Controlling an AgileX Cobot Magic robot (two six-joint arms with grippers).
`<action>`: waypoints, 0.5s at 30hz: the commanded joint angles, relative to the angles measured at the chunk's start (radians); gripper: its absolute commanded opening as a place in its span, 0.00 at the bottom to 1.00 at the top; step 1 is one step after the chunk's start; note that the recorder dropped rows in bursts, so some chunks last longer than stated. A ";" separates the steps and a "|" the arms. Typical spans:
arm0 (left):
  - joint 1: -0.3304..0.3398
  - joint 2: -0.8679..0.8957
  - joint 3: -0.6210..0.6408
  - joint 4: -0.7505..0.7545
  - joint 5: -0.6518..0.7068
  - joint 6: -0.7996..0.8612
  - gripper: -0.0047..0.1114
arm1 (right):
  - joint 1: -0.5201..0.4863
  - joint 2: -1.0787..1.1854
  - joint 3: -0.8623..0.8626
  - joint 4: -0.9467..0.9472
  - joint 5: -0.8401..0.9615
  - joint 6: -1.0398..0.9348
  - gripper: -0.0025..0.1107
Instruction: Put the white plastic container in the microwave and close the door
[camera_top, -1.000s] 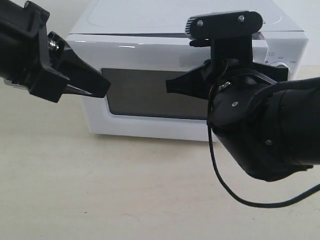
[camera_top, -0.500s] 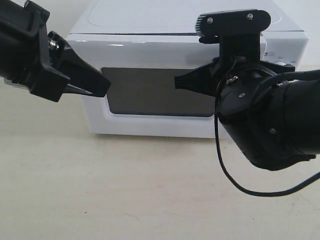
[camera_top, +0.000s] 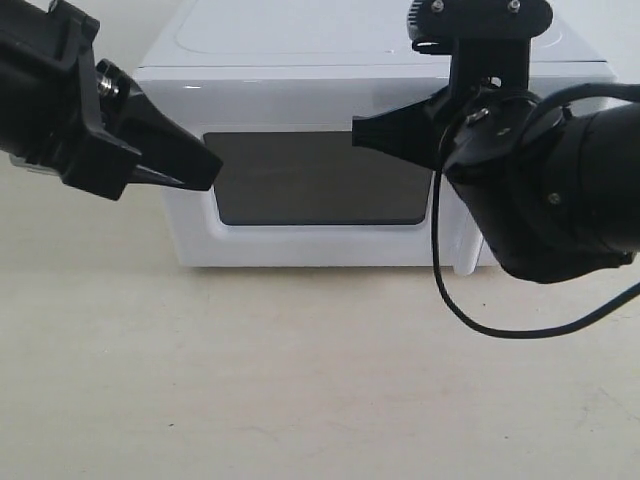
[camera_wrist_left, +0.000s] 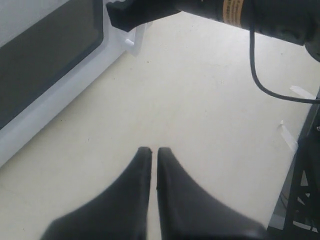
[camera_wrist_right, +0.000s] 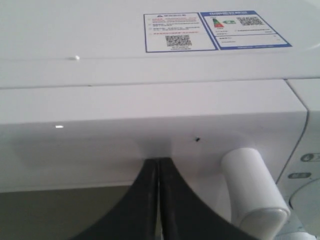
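Right wrist view: right gripper (camera_wrist_right: 159, 163), clenched empty, is held at the door (camera_wrist_right: 75, 135) beside the handle (camera_wrist_right: 247, 175); microwave (camera_wrist_right: 150, 45) could be shoved toward the far edge of the counter (camera_top: 300, 380).

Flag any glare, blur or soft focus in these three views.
Exterior view: sharp, with small glare streaks along the front edge of the microwave. Left wrist view: left gripper soft-edged, table evenly lit. Right wrist view: print on the stickers too blurred to read; right gripper throws a faint shadow on the door.

The microwave (camera_top: 300, 90) stands on the table (camera_top: 250, 380), behind the left gripper (camera_top: 205, 165) and right gripper (camera_top: 362, 135).
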 joint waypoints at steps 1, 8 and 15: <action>-0.006 -0.008 -0.006 -0.009 -0.024 -0.010 0.08 | -0.014 0.001 -0.018 -0.039 0.012 -0.002 0.02; -0.006 -0.005 -0.006 -0.007 -0.015 -0.008 0.08 | 0.048 -0.050 -0.018 -0.006 0.019 -0.093 0.02; -0.006 -0.005 -0.006 -0.007 -0.007 -0.008 0.08 | 0.118 -0.180 0.025 0.066 0.014 -0.260 0.02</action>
